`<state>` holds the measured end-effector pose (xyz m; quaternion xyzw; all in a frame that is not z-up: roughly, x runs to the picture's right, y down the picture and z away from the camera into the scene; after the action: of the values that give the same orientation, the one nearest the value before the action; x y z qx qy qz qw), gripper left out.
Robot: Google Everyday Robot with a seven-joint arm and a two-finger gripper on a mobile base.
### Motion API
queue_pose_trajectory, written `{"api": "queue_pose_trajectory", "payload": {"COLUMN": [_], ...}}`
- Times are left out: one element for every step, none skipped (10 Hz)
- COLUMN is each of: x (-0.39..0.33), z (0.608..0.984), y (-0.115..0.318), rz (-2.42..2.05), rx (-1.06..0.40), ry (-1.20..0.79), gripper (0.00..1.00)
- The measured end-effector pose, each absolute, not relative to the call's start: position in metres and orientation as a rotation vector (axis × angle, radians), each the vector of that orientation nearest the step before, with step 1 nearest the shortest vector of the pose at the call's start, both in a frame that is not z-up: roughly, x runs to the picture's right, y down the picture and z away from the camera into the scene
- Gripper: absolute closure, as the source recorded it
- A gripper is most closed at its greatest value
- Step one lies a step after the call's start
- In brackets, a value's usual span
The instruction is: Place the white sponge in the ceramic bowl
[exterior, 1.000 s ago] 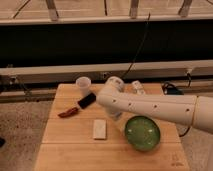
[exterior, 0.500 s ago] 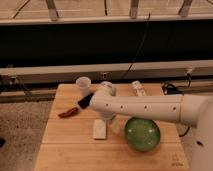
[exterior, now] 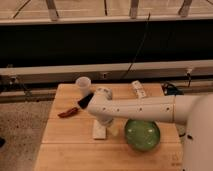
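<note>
The gripper (exterior: 101, 121), jaws spread, hangs over the sponge (exterior: 99, 133) mid-tabletop (exterior: 60, 150); probably soft and light, best pinched across its long edges.

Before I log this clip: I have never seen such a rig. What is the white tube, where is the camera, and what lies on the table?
The white tube is a robot's single arm, reaching in from the right. At its end the gripper, two fingers, points down over the white sponge, open and holding nothing; the sponge lies flat on the wooden table. One camera looks down on the table from above; its mount cannot be told. Right of the sponge sits the green ceramic bowl, empty. Also there: a translucent cup, a dark flat object partly under the arm, a reddish item and a white object at the back.
</note>
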<state>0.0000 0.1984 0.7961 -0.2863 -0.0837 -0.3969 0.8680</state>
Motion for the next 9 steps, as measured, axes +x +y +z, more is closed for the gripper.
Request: {"api": "queue_pose_trajectory", "payload": {"x": [-0.003,-0.003,-0.006,-0.006,-0.004,-0.005,-0.006,-0.007,-0.006], "z": [0.799,0.798,0.801,0.805,0.812,0.815,0.816,0.817,0.818], "y": [0.201,0.205,0.209,0.213,0.219,0.223,0.223,0.224,0.224], "rz": [-0.841,-0.867,-0.882,-0.883,-0.883,-0.886,-0.892,-0.897,-0.897], "rx": [-0.595,-0.599,-0.599,-0.596,-0.598,-0.596,-0.593,-0.593,-0.593], "ry": [-0.183,-0.190,-0.196,-0.201,-0.203,-0.208,-0.213,-0.218,-0.220], "gripper": [0.20,0.20,0.20,0.20,0.20,0.20,0.20,0.20,0.20]}}
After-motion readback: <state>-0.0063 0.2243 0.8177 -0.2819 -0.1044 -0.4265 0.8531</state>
